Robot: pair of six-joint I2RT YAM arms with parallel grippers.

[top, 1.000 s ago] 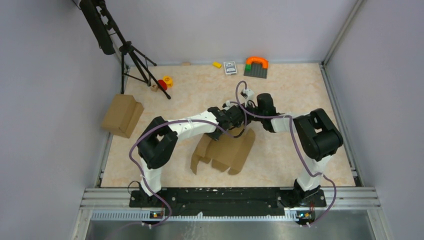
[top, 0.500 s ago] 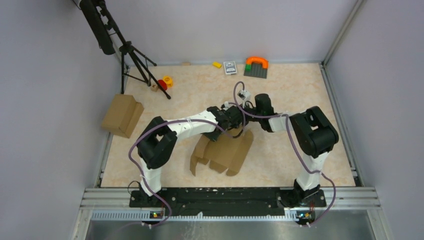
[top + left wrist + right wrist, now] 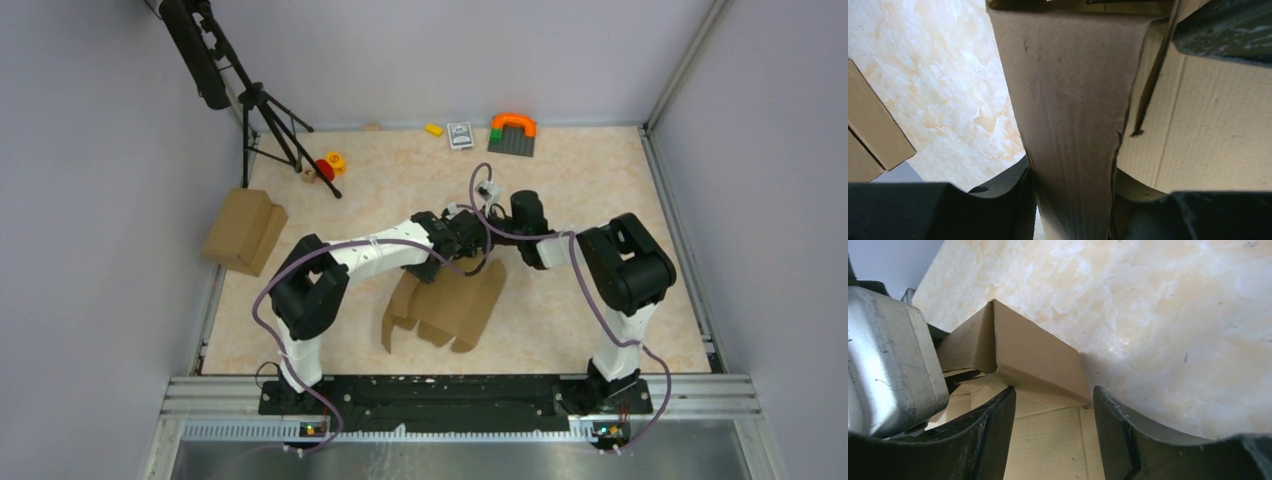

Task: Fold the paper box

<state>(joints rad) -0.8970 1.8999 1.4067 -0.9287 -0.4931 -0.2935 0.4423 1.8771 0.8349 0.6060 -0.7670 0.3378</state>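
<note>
The paper box [image 3: 450, 300] is a brown cardboard sheet with several flaps, partly folded, lying mid-table. My left gripper [image 3: 468, 243] reaches over its far edge. In the left wrist view, the left gripper [image 3: 1073, 200] is shut on a raised flap [image 3: 1073, 100] of the box, with a finger pressed against each side. My right gripper [image 3: 497, 243] is at the same far edge, just to the right. In the right wrist view, the right gripper [image 3: 1053, 405] is open, its fingers straddling the raised flap's corner [image 3: 1033, 355] above the flat panel [image 3: 1048, 445].
A bulkier brown carton [image 3: 243, 230] sits at the left edge. A black tripod [image 3: 265, 110] stands at the back left, with red and yellow toys [image 3: 328, 165] beside it. A yellow brick [image 3: 433, 129], a card pack [image 3: 460, 135] and an orange arch on a grey plate [image 3: 512, 132] lie along the back wall.
My right wrist has moved a little left, closer to the left gripper. The box has shifted slightly left and towards me. The left gripper keeps its hold on the flap.
</note>
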